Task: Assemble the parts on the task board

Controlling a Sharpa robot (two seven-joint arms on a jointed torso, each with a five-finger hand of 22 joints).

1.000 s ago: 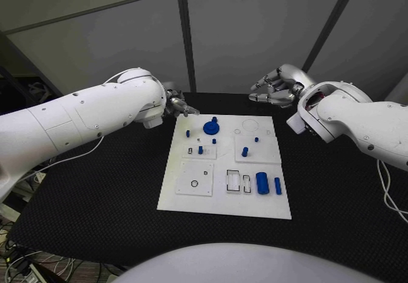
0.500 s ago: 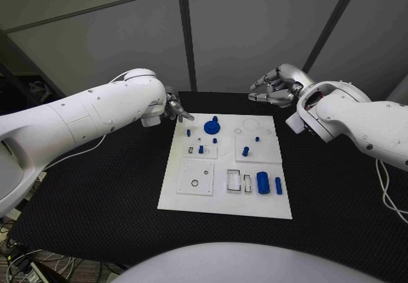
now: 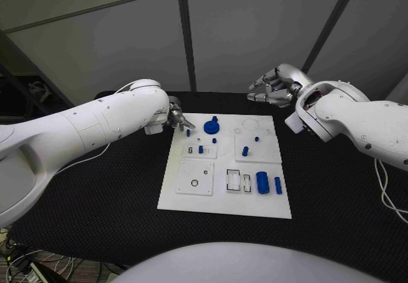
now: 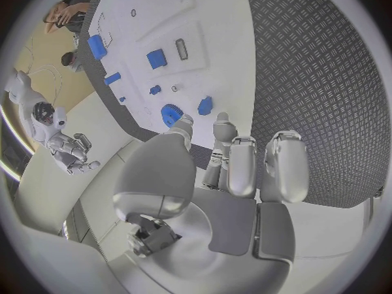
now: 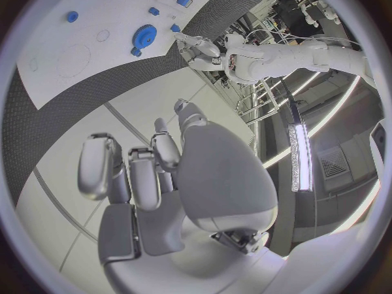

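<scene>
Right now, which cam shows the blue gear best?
Head view: the blue gear sits unobstructed at the task board's far end. Left wrist view shows it just past the fingertips; right wrist view shows it small, near the edge.

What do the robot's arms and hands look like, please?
Both arms are smooth, rounded white shells with small dark screw dots; a thin white cable trails from each. The left hand and right hand are silver metal with segmented fingers and darker joints.
</scene>
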